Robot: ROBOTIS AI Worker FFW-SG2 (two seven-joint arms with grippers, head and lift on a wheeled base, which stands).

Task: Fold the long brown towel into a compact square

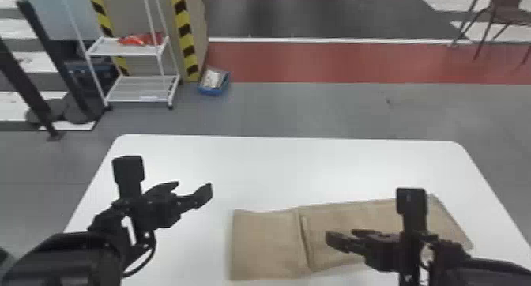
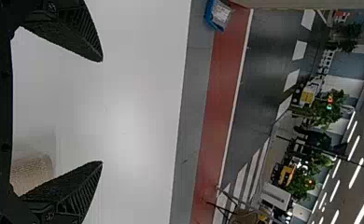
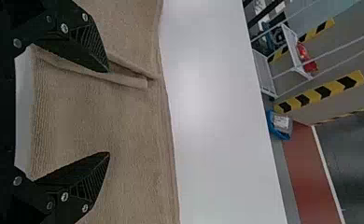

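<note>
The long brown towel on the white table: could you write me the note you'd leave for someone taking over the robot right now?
Left tool: open, above the table, left of the towel.
Right tool: open, over the towel; neither tool holds it.
Towel: lying on the table, mostly toward its right side, in a long strip.
Done: it looks partly folded, with two cloth edges close together across the strip, left of its middle.
Left to do: it is not a compact square, so it probably needs folding along its length and perhaps neatening.
</note>
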